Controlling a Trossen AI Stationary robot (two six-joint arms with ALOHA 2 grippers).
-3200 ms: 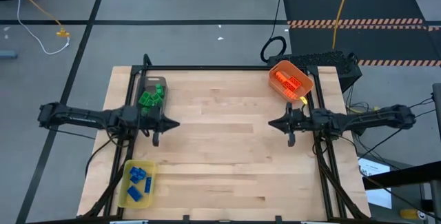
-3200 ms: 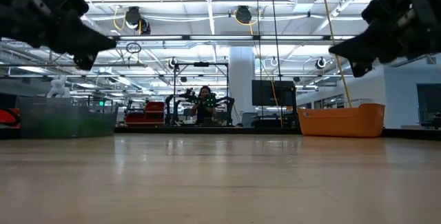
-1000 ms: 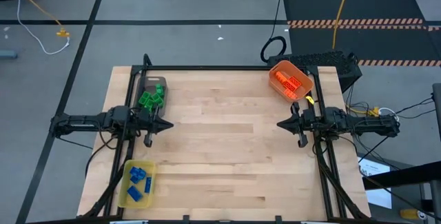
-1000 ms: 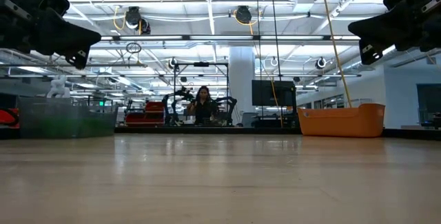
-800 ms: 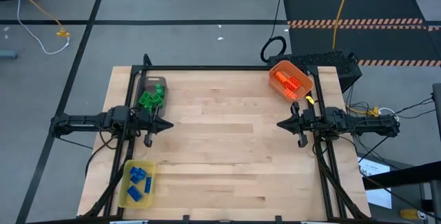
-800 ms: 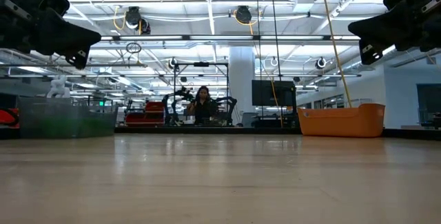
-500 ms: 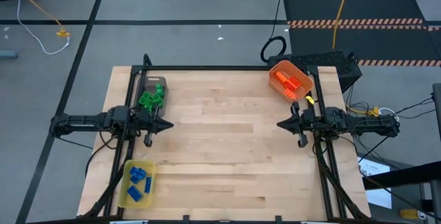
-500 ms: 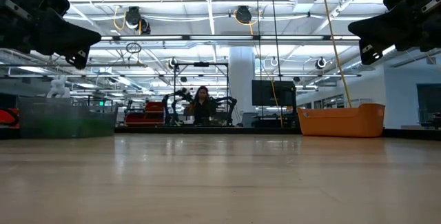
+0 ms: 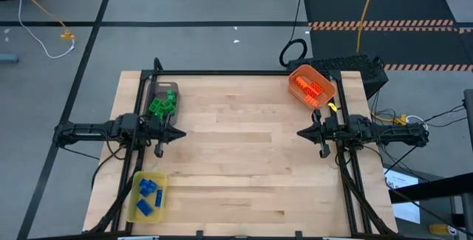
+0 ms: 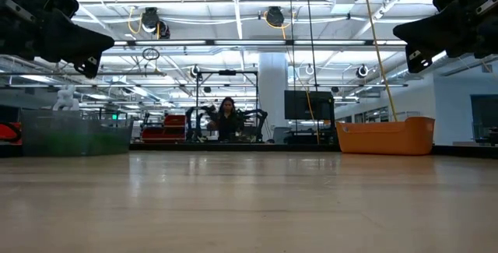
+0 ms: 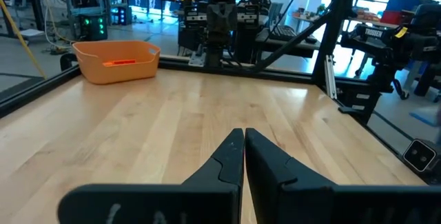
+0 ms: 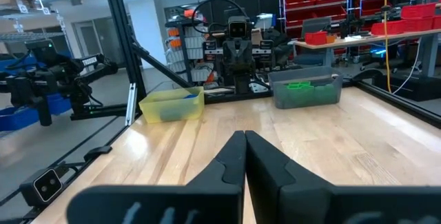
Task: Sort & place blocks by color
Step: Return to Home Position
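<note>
left pincer [image 9: 180,133]: closed, raised, pointing inward | right pincer [image 9: 301,131]: closed, raised, pointing inward

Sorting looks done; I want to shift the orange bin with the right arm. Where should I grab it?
Take the orange bin by its thin upright wall on the side nearest the right gripper, coming straight down, one finger inside and one outside. It is open-topped, and the orange blocks reach close to that rim, so keep the inside finger clear of them.
</note>
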